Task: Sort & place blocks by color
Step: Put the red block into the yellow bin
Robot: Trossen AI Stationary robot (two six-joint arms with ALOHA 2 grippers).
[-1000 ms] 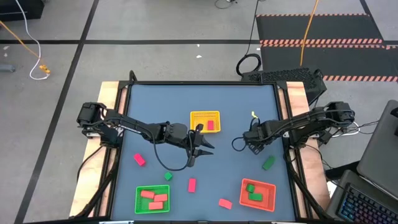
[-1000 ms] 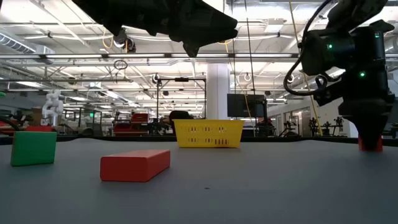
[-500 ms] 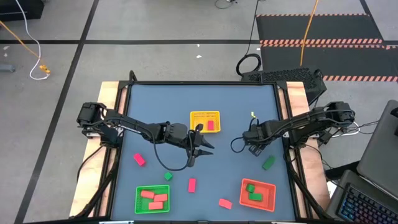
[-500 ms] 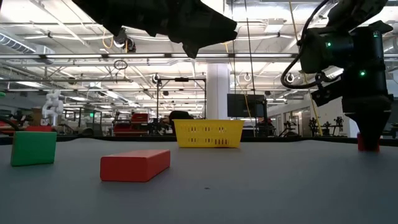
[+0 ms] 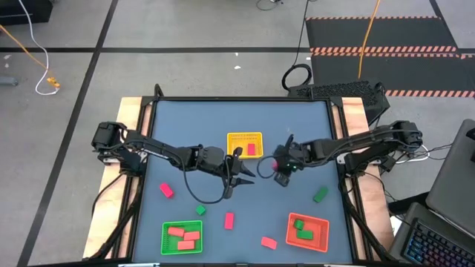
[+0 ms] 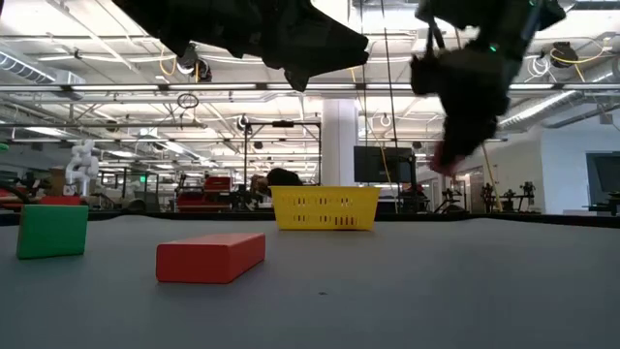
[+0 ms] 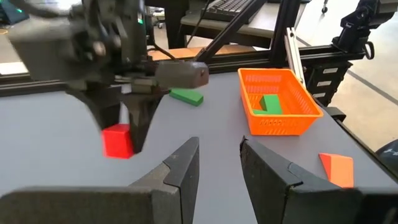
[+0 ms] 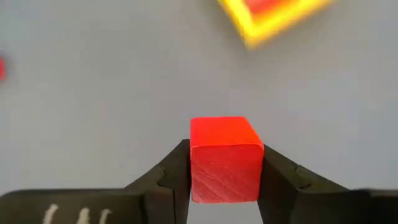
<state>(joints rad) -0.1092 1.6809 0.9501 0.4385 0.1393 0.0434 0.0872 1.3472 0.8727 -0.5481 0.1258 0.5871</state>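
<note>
You are mid-carry: the right gripper (image 8: 225,163) has its fingers closed snugly on a red cube (image 8: 225,158), which hangs clear of the table (image 5: 178,126) just beside the yellow basket (image 5: 236,139) (a pink-red block already lies inside it). As I judge it, your next move is to bring the cube over that basket and let go only once it sits inside the rim. The left gripper (image 7: 219,163) waits near the table's middle with its fingers (image 7: 181,167) a narrow gap apart and nothing between them.
</note>
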